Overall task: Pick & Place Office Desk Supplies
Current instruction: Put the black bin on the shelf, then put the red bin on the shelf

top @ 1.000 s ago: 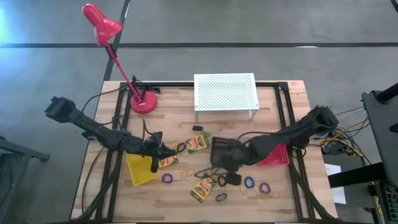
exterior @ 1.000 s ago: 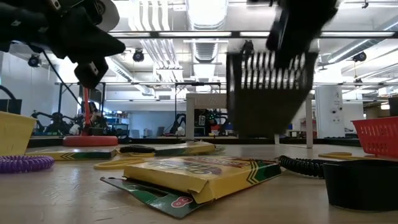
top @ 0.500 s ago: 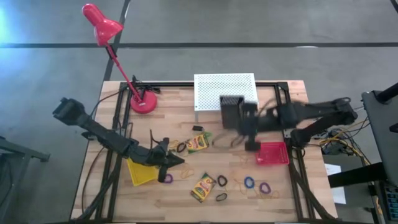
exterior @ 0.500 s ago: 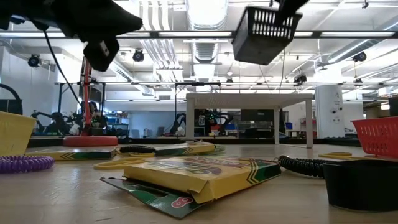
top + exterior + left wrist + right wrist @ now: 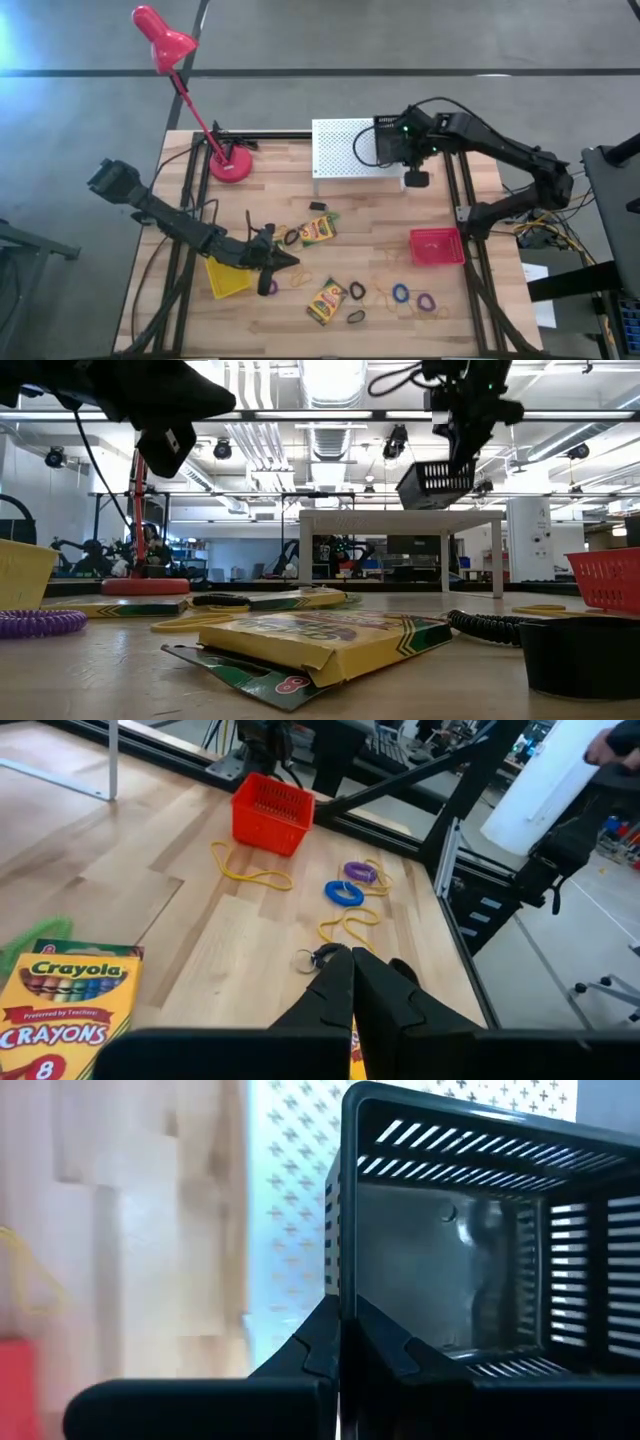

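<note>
My right gripper (image 5: 401, 150) is shut on the black mesh basket (image 5: 387, 143) and holds it in the air over the right part of the white perforated shelf (image 5: 345, 150). In the low view the basket (image 5: 437, 482) hangs tilted above the shelf top (image 5: 400, 517). My left gripper (image 5: 285, 262) is shut and empty, well above the table beside the yellow basket (image 5: 225, 276) and a purple loop (image 5: 268, 287). Crayon boxes (image 5: 318, 229) (image 5: 326, 300) lie flat on the table. The pink-red basket (image 5: 437, 246) stands to the right. My right gripper (image 5: 342, 1320) pinches one side wall of the black basket at its rim (image 5: 341, 1275), one finger inside and one outside. The basket is lifted clear and tilted, with its open mouth toward the wrist camera.
The red lamp's base (image 5: 231, 166) stands at the far left of the table. Loops lie scattered near the front: black (image 5: 357, 291), blue (image 5: 401, 294), purple (image 5: 427, 300), yellow (image 5: 297, 275). In the left wrist view a crayon box (image 5: 60, 1010) lies close to the fingers.
My right gripper has carried the black basket up from the middle of the table toward the far edge, over the white shelf, and has turned it about on the way. My left gripper has moved a little toward the table's right, away from the yellow basket.
</note>
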You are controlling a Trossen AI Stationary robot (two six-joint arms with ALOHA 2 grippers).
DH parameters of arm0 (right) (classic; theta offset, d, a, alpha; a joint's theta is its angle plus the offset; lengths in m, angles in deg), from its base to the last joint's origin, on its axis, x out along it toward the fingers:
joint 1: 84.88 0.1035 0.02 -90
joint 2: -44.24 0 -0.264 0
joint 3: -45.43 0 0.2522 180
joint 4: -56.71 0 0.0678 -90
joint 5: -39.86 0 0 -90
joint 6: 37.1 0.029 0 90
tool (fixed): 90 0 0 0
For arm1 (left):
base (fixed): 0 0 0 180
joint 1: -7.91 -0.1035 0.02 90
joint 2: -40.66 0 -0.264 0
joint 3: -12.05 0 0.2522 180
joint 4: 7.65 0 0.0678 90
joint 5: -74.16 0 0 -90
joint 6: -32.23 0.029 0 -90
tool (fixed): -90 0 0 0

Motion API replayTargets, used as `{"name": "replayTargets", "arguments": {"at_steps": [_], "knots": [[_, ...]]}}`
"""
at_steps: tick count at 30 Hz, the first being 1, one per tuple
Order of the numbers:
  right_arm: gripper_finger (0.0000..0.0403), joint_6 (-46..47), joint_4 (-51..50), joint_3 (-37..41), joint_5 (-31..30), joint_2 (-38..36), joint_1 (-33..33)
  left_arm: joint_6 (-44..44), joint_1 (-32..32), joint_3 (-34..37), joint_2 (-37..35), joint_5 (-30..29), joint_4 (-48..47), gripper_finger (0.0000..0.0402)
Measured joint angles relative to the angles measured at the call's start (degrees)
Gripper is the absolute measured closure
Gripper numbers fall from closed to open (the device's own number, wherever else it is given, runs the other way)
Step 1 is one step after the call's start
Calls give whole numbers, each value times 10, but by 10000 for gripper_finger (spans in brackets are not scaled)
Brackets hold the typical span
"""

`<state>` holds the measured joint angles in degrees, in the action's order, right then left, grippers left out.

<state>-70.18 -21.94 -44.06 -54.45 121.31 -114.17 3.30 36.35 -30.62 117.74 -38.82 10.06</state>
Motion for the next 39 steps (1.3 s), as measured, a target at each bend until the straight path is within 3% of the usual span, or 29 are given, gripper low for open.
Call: {"name": "replayTargets", "arguments": {"at_steps": [11, 29, 39], "knots": [[390, -33, 45, 19, -2, 23, -50, 0, 0, 0, 0, 0, 0, 396], [388, -35, 44, 29, -18, 31, -50, -1, 0, 0, -1, 0, 0, 396], [284, -27, 34, 29, -32, 25, -50, -1, 0, 0, -1, 0, 0, 396]]}}
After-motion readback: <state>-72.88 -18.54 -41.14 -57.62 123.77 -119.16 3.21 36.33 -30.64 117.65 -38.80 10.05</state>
